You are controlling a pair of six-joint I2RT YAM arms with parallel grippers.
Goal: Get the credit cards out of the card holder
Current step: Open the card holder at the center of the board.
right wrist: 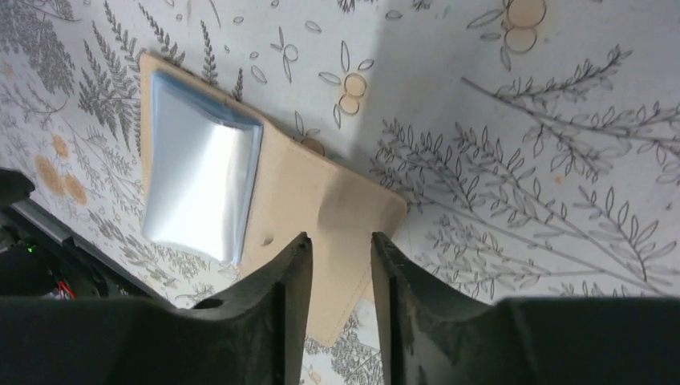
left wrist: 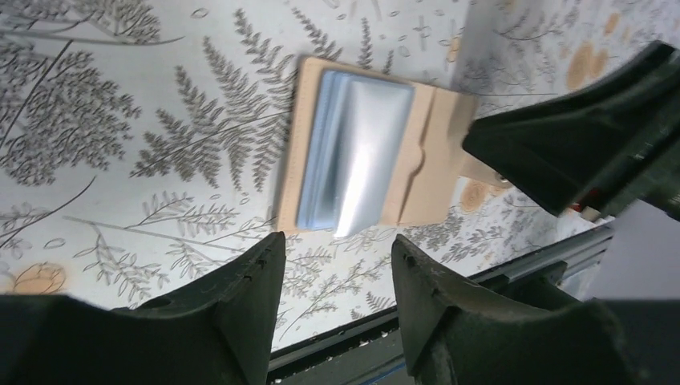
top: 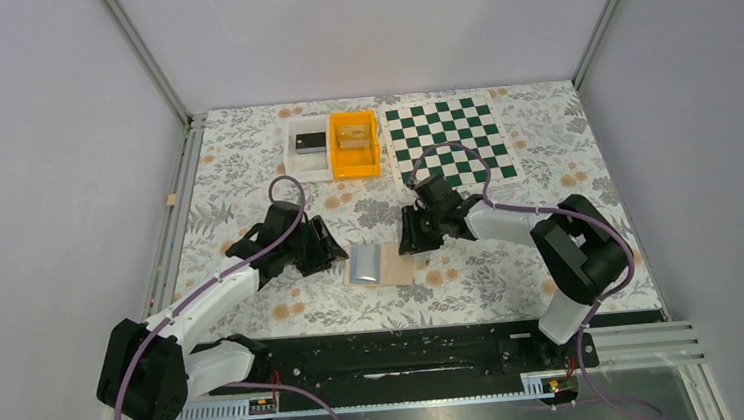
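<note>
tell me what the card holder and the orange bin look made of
Card holder: tan border looks like matte leather or imitation, no glare. Its blue panel looks glossy plastic, given the bright white sheen. Orange bin: probably moulded plastic, uniform colour, smooth walls.

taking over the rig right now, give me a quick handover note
left gripper: open, empty, hovering just short of the card holder.
right gripper: fingers slightly apart over the holder's tan edge; contact unclear.
card holder: flat on the table between the two arms, with the cards in its pocket.
done: no card is out yet.
left to do: pull the cards out.
</note>
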